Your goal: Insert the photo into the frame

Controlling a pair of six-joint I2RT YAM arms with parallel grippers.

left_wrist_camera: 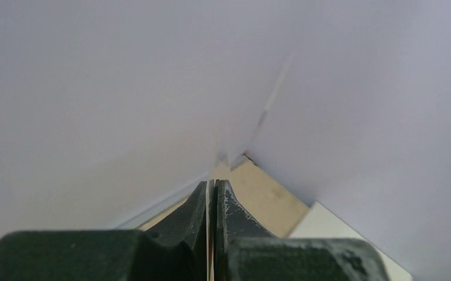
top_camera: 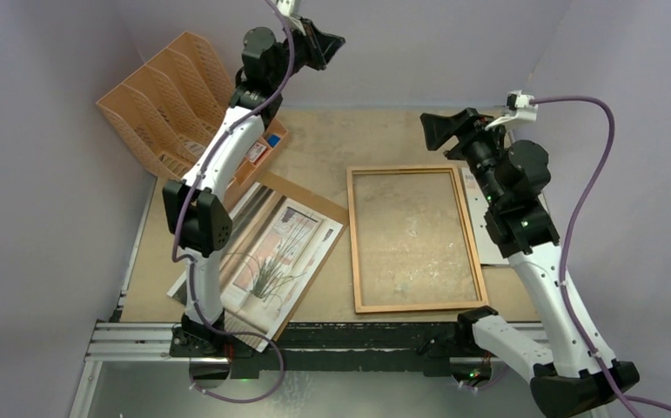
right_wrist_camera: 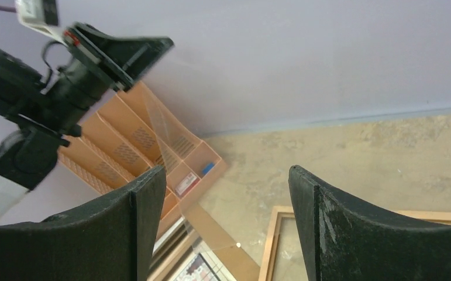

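R end effector (right_wrist_camera: 226, 181) apart near far edge of frame (top_camera: 352, 244); L end effector (left_wrist_camera: 212, 185) pinching clear pane (right_wrist_camera: 173, 134)

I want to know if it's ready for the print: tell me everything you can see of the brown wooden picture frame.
The thin medium-brown wooden rectangular picture frame lies flat on the tan tabletop, right of centre, with its long sides running away from the arms and slightly skewed. Four narrow rails enclose an open middle where the tabletop shows through. Neither tool touches it. The right tool hangs open over its far end.
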